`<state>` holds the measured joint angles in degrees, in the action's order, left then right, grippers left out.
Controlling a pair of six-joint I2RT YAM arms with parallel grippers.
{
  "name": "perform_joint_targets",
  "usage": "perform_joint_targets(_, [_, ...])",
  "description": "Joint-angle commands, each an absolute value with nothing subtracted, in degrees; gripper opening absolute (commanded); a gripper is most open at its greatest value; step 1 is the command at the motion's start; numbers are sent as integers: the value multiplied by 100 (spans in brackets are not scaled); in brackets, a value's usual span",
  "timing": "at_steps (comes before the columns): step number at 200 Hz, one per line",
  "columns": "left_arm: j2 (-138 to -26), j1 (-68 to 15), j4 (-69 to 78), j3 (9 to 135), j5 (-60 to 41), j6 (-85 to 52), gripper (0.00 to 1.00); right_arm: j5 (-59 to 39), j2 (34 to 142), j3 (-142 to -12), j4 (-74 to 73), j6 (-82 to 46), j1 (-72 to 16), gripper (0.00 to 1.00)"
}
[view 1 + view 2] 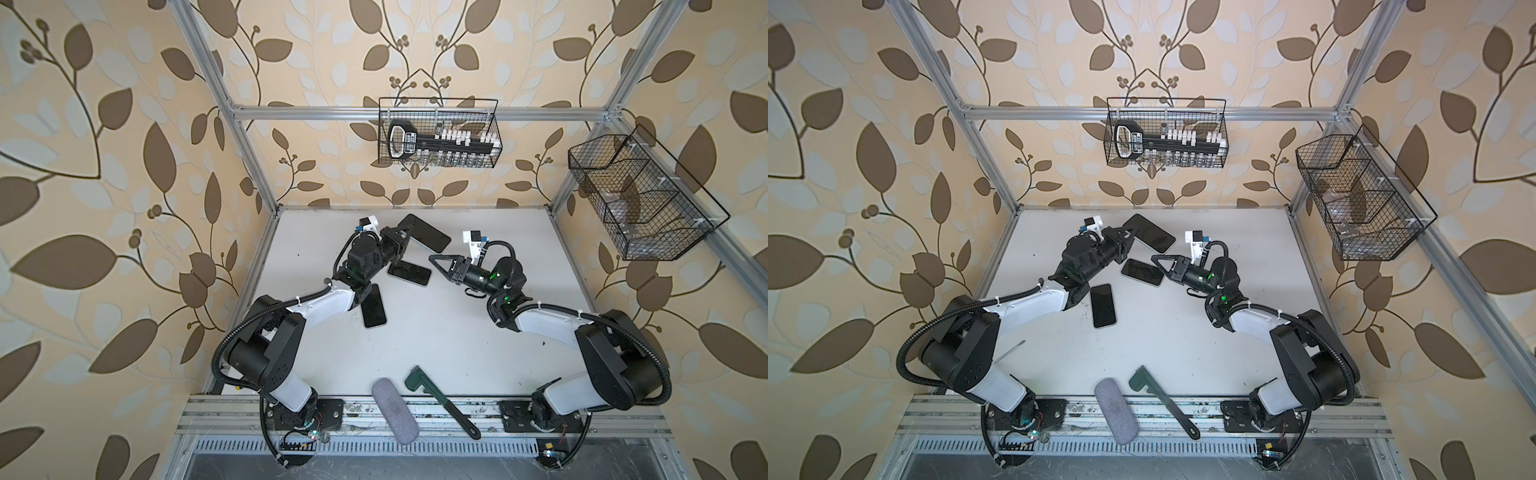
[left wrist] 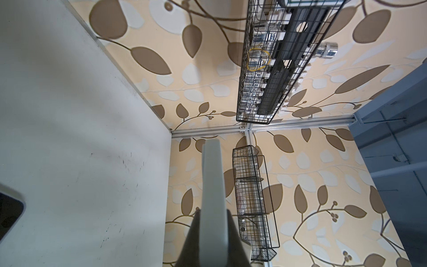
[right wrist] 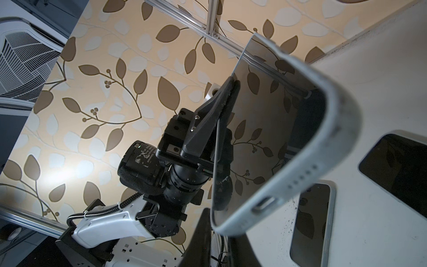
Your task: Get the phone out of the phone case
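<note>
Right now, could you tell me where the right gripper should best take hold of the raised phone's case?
Probably the case rim at its port end, from the right gripper's side: the left gripper clamps the phone by one long edge, leaving that end free and nearest.

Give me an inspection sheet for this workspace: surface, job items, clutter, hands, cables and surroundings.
Surface: white table, dark specks and scuffs.
Job's things: held phone raised off the table, pale case not yet off.
Clutter: middle phone and near phone lie flat; green-headed tool and grey pouch at the front edge.
Hands: left hand shut on the held phone's long edge; right hand close to its port end, grip unclear.
Cables: black conduit loops along each arm, away from the phones.
Surroundings: back basket holding a socket set; side basket; leaf wallpaper.
</note>
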<state>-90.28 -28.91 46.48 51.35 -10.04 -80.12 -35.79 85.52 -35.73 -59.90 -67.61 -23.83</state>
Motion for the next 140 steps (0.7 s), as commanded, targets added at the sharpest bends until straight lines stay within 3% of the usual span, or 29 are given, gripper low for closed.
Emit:
perform_joint_targets(1, [-8789,-2937,5225,5300,-1055,-8051,0,-3504,8498,-3609,-6469,-6884,-2339,20])
perform_joint_targets(37, [-8804,-2943,5237,5273,-1050,-8059,0,-3496,8489,-3577,-6548,-6933,-2290,27])
perform_joint_targets(140, [-8807,-2945,5263,5291,-1063,-8085,0,-3554,8529,-3604,-6565,-6961,-2285,11])
